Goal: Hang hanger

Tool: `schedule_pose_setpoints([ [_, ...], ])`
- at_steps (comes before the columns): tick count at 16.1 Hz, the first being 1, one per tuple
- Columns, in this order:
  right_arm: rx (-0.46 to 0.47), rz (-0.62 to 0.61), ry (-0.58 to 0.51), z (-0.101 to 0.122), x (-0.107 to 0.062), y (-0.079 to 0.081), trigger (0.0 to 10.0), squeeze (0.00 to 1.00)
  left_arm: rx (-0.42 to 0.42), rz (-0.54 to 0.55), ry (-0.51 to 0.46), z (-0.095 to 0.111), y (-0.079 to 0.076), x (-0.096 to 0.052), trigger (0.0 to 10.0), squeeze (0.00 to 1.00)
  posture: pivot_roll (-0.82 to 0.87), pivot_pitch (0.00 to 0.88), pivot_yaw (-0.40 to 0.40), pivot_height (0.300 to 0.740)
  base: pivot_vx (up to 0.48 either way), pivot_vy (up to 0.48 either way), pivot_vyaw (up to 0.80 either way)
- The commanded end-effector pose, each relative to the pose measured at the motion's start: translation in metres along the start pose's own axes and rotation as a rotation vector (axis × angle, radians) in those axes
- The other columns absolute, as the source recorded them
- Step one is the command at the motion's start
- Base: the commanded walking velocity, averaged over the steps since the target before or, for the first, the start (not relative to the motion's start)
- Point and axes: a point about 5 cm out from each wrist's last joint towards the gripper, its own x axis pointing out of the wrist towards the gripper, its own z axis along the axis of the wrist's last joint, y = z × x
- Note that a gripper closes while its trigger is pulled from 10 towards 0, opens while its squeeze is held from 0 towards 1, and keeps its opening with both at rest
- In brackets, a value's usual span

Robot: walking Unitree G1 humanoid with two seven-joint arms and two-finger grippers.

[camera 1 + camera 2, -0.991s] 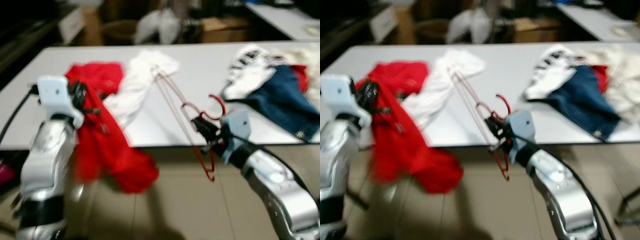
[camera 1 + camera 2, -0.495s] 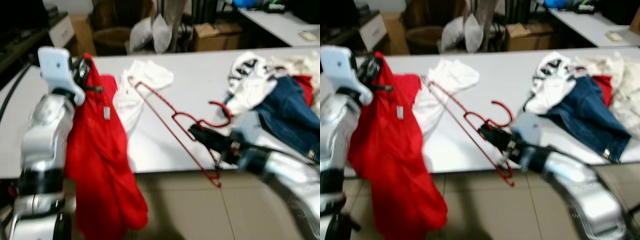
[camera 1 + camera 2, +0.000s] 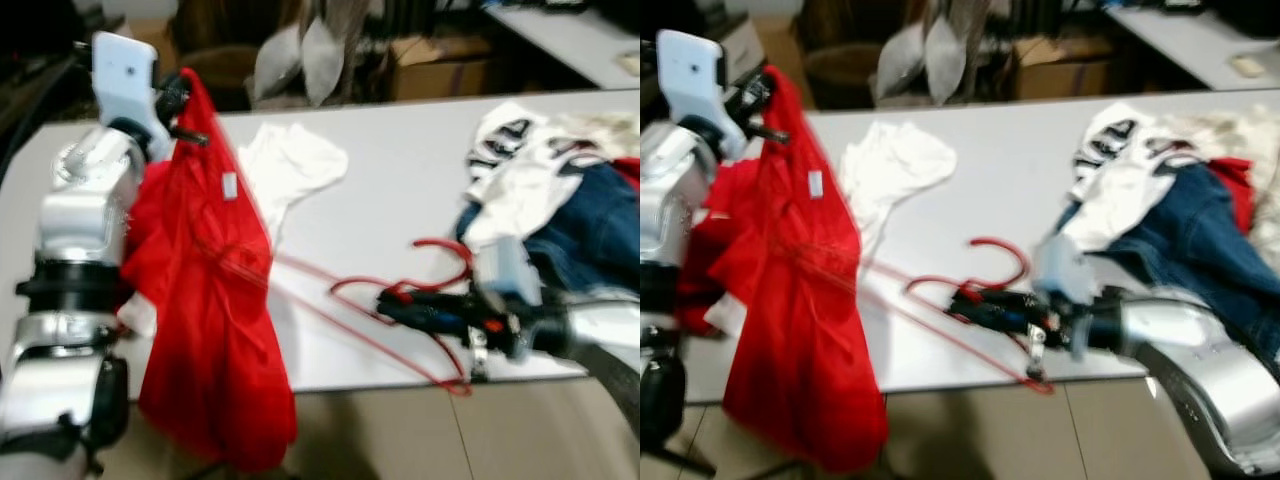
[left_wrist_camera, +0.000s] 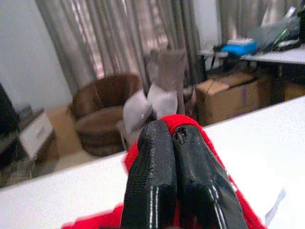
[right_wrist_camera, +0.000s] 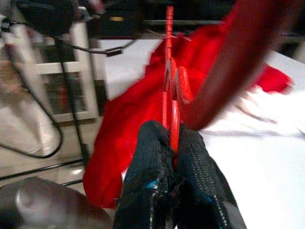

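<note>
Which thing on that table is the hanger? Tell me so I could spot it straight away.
Look at the long white table, near its front edge between the hanging red garment and the pile with blue jeans. The red wire hanger is there, pinched by the right gripper. It is the one thin wire outline with a hook among soft clothes.

red hanger (image 3: 400,300) far end visible in front of red garment (image 3: 210,330) | both blurred

left claw (image 3: 180,98) lifted red garment (image 3: 205,300) higher | hanger (image 3: 400,300) swung in front of it
</note>
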Motion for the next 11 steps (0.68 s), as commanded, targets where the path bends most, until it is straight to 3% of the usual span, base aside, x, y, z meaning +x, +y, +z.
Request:
schedule_pose_setpoints([
  [1, -0.014, 0.045, 0.015, -0.002, 0.008, -0.003, 10.0, 0.00, 0.007, -0.039, -0.111, 0.032, 0.001, 0.004, 10.0, 0.00, -0.10, 0.000, 0.083, 0.740, 0.000, 0.000, 0.00],
  [2, -0.026, 0.059, 0.022, -0.002, 0.013, -0.006, 10.0, 0.00, 0.005, -0.051, -0.121, 0.036, 0.002, 0.003, 10.0, 0.00, -0.10, 0.000, 0.083, 0.740, 0.000, 0.000, 0.00],
  [4, -0.099, 0.010, 0.070, -0.004, 0.041, -0.038, 10.0, 0.00, 0.003, -0.128, -0.159, 0.052, 0.000, -0.003, 10.0, 0.00, -0.08, 0.000, 0.063, 0.740, 0.000, 0.000, 0.00],
  [7, -0.179, -0.002, 0.095, 0.002, 0.058, -0.058, 10.0, 0.00, 0.036, -0.165, -0.183, 0.063, 0.001, -0.010, 10.0, 0.00, -0.07, 0.000, 0.045, 0.740, 0.000, 0.000, 0.00],
  [9, -0.235, -0.037, 0.117, 0.013, 0.072, -0.083, 10.0, 0.00, 0.051, -0.192, -0.230, 0.079, 0.004, -0.019, 10.0, 0.00, -0.05, 0.000, 0.031, 0.740, 0.000, 0.000, 0.00],
  [10, -0.308, -0.116, 0.162, 0.025, 0.079, -0.107, 10.0, 0.00, 0.021, -0.175, -0.307, 0.098, 0.012, -0.025, 10.0, 0.00, -0.05, 0.000, 0.031, 0.740, 0.000, 0.000, 0.00],
  [11, -0.348, -0.186, 0.158, 0.036, 0.081, -0.119, 10.0, 0.00, 0.006, -0.163, -0.359, 0.108, 0.018, -0.029, 10.0, 0.00, -0.05, 0.000, 0.025, 0.740, 0.000, 0.000, 0.00],
])
